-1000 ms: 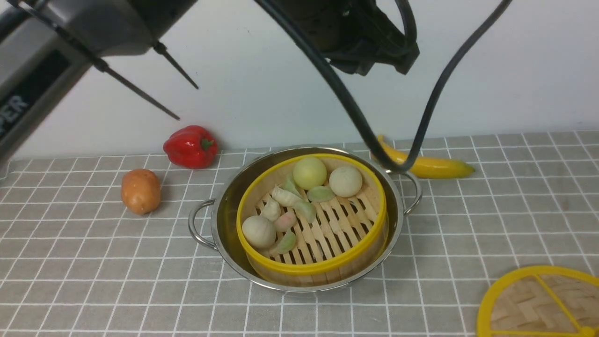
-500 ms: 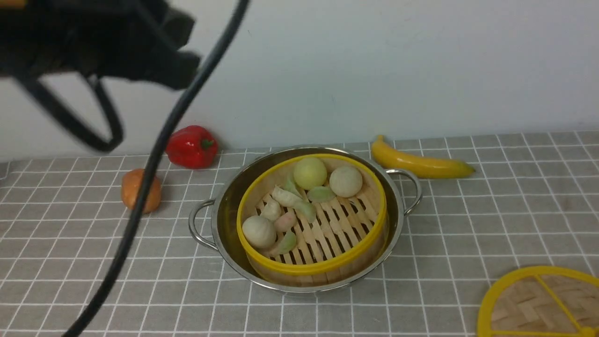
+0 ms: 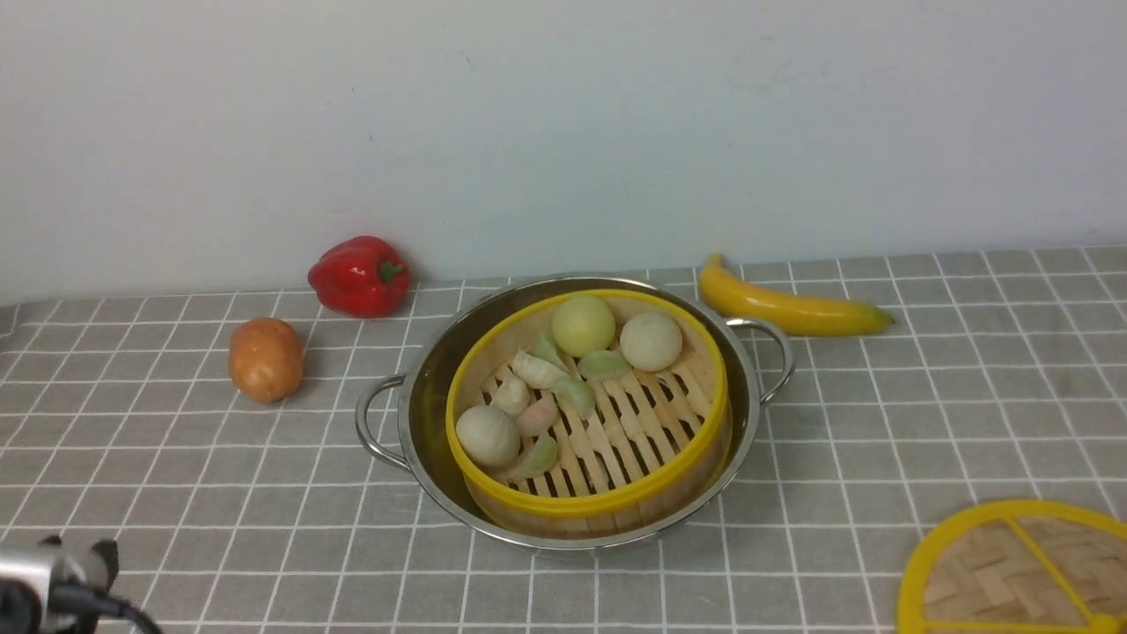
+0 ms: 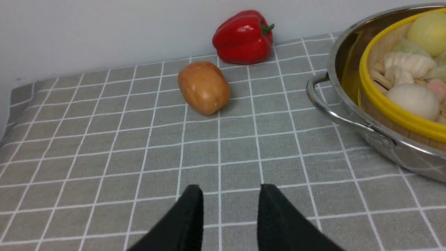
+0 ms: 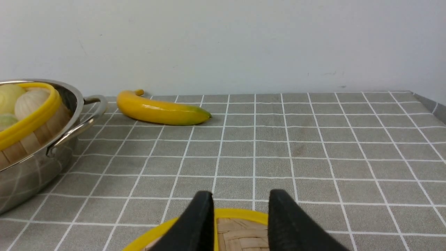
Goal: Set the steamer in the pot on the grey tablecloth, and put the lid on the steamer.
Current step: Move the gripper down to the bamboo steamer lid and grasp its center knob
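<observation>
The lid (image 5: 240, 228) lies just below the right end effector (image 5: 240, 193) (fingers spread, empty).

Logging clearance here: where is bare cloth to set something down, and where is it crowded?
Widest bare tablecloth lies right of the pot, between banana and lid. Also free: the near-left stretch in front of the potato. Crowded: back left, pepper beside potato.

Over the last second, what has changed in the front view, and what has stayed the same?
The left arm swung away from above the shiny steel pot toward the robot's left; the left gripper now hangs open, empty, low over the grey checked tablecloth. Pot, yellow-rimmed bamboo steamer and flat woven lid stayed put.
</observation>
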You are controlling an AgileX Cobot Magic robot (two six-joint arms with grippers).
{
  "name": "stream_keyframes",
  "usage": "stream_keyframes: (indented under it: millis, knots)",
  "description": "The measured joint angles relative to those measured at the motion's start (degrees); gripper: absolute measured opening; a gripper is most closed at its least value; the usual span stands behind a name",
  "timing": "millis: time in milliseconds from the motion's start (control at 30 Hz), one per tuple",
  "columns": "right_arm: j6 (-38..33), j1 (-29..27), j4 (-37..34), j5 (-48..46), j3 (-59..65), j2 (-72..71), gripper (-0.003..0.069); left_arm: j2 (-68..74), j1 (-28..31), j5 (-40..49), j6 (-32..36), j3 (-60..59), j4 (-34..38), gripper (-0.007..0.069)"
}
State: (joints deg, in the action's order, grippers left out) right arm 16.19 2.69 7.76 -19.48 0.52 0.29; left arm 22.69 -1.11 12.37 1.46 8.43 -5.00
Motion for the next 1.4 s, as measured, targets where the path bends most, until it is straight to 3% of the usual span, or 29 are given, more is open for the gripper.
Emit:
stream_keyframes:
  millis: [233,600,1400]
  knots:
    - [0.0,0.0,0.0,0.0,0.0,0.0,0.0242,-11.3,0.3,-2.8,0.0,-8.8,0.5,0.0233]
    - [0.0,0.0,0.0,0.0,0.0,0.0,0.0242,-21.3,0.3,6.0,0.0,-8.8,1.4,0.0233]
    - [0.0,0.0,0.0,0.1,0.0,0.0,0.0242,-22.6,0.3,6.3,-1.1,-8.8,1.4,0.0243]
